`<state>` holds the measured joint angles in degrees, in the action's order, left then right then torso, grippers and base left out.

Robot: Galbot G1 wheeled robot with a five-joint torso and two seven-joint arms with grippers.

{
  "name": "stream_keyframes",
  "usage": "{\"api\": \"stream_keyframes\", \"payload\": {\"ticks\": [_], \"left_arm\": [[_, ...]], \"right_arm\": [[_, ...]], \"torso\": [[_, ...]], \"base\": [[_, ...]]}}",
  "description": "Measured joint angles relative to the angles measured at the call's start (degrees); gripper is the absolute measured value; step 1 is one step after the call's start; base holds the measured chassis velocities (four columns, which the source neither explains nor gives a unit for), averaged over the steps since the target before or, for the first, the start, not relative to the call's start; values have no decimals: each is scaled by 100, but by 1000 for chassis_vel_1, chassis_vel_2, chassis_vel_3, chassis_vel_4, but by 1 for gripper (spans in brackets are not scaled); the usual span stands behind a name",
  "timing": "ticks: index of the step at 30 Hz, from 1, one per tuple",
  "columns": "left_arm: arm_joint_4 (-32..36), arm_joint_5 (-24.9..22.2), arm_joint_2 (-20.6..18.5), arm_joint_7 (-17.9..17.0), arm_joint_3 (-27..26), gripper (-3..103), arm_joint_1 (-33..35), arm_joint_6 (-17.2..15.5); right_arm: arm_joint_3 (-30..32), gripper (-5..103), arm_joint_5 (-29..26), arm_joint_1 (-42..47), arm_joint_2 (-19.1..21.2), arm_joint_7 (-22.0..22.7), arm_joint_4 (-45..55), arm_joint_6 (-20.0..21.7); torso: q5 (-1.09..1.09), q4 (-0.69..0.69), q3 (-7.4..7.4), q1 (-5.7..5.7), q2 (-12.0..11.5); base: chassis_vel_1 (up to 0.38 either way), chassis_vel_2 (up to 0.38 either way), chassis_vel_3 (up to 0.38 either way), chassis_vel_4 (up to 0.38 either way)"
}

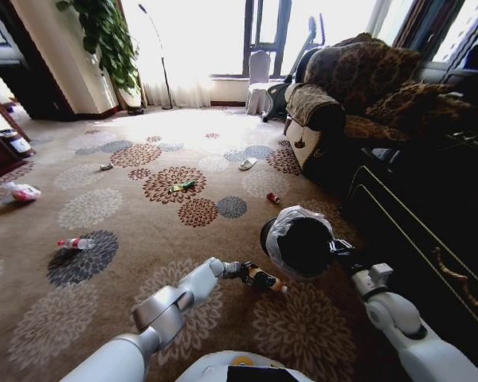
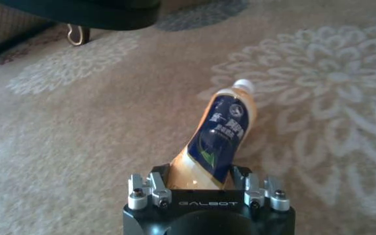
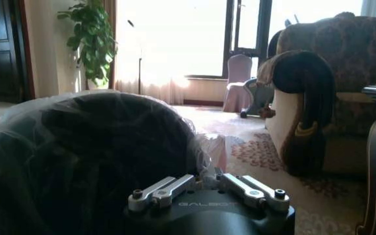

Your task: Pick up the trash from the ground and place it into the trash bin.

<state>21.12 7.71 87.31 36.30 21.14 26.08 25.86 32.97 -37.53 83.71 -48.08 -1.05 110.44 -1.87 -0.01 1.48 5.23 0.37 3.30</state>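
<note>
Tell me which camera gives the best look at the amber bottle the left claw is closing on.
The left wrist view: the amber bottle sits large between the left claw fingers, with its blue label and white cap plain. The head view shows it small, in that claw beside the trash bin. The right wrist view looks at the bin instead.

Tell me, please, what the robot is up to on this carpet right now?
It is collecting litter. The left gripper is closing on an amber bottle, lying on the carpet just beside the bin. The right gripper holds the bin by its lined rim, opening tilted toward the bottle. A clear bottle, a green wrapper, a white scrap and a white-pink bag lie on the floor.
</note>
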Motion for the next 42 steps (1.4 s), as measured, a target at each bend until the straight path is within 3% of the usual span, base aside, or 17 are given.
{"api": "stream_keyframes", "payload": {"ticks": [9,11,16,18,19,21,24,25,27,30,35,38,40,42], "left_arm": [[323,-178,-173,256,11,42,285,1],[512,-270,-307,336,26,35,402,122],[1010,-449,-569,483,-36,31,629,203],[1670,-1031,-923,589,16,26,882,14],[1670,-1031,-923,589,16,26,882,14],[2486,-1699,-1323,592,55,22,1223,-272],[2923,-2016,-1543,577,-14,22,1498,-447],[3414,-2384,-1769,508,-158,22,1820,-631],[3687,-2596,-1888,475,-246,22,1995,-747],[4636,-3360,-2373,372,-637,22,2604,-1054],[5116,-4021,-2613,297,-689,22,2841,-1190],[5916,-4814,-2944,105,-648,22,3171,-1477],[6084,-4935,-2999,73,-684,22,3271,-1528],[6772,-5489,-3210,-50,-905,22,3750,-1752]], "right_arm": [[-17,0,-86,-72,-15,-1,-47,-75],[-34,0,-91,-127,-29,0,-87,-103],[-68,0,-67,-287,-140,1,-200,-117],[-107,0,-15,-387,-244,0,-317,-162],[-107,0,-15,-387,-244,0,-317,-162],[-180,0,85,-503,-340,0,-475,-235],[-243,0,156,-630,-404,-1,-612,-296],[-305,0,218,-764,-455,0,-753,-362],[-347,0,250,-842,-477,1,-836,-405],[-443,0,345,-1120,-562,-1,-1132,-554],[-371,0,426,-1175,-683,-2,-1344,-796],[-366,0,563,-1331,-835,4,-1643,-1005],[-402,0,582,-1409,-861,4,-1691,-1013],[-580,0,649,-1697,-944,5,-1818,-1037]], "torso": [[1,-1,1,1,1],[-1,-2,2,1,0],[2,-2,5,3,-2],[2,-2,7,4,-4],[2,-2,7,4,-4],[4,0,6,4,-4],[-4,-1,5,4,-4],[4,-1,4,4,-4],[2,-1,4,4,-4],[4,2,3,2,-4],[0,2,3,2,-3],[-3,-11,3,2,-3],[2,-7,3,2,-3],[0,0,2,2,-2]], "base": [[0,0,0,0],[0,0,0,0],[0,0,0,0],[0,0,0,0],[0,0,0,0],[0,0,0,0],[0,0,0,0],[0,0,0,0],[0,0,0,0],[0,0,0,0],[0,0,0,0],[0,0,0,0],[0,0,0,0],[0,0,0,0]]}}
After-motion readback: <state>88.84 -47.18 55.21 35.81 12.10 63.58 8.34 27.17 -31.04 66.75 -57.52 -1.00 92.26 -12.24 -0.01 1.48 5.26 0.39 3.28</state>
